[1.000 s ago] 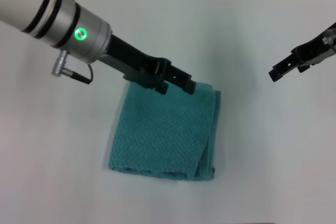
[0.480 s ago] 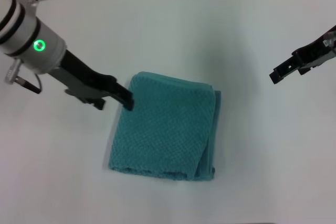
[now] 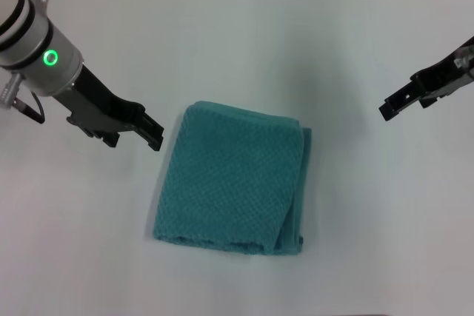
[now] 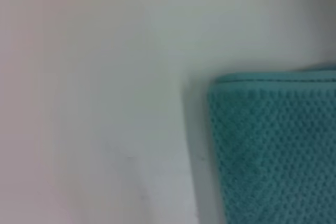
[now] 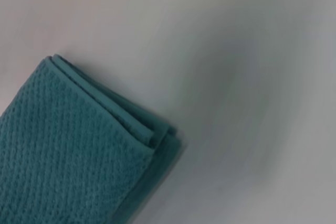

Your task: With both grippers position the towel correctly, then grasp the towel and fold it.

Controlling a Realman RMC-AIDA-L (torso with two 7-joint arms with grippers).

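On the table centre: towel (image 3: 233,181) lies flat on the white table (image 3: 237,42), doubled in layers, roughly square, free of both grippers.
Towel edges: stacked layer edges show along the right side and at the far right corner; a looser flap shows at the near right corner.
Left gripper (image 3: 153,137): just beside the far left corner of the towel, apart from the cloth and holding nothing; the fingers are parted.
Left wrist view: shows one towel corner (image 4: 273,150) and bare table beside it; no fingers visible.
Right gripper (image 3: 389,106): well apart from the towel, to its right and slightly farther back, holding nothing; fingers parted.
Right wrist view: shows the layered corner (image 5: 79,150) of the towel, edges stacked, none lifted.
Step in hand: judged as a folded state with both arms clear of the cloth; task appears largely done.
Next move: if a further fold is required, both grippers must descend onto one edge, pinch all layers together, and carry them across.
Risk: a partial pinch may leave lower layers behind.
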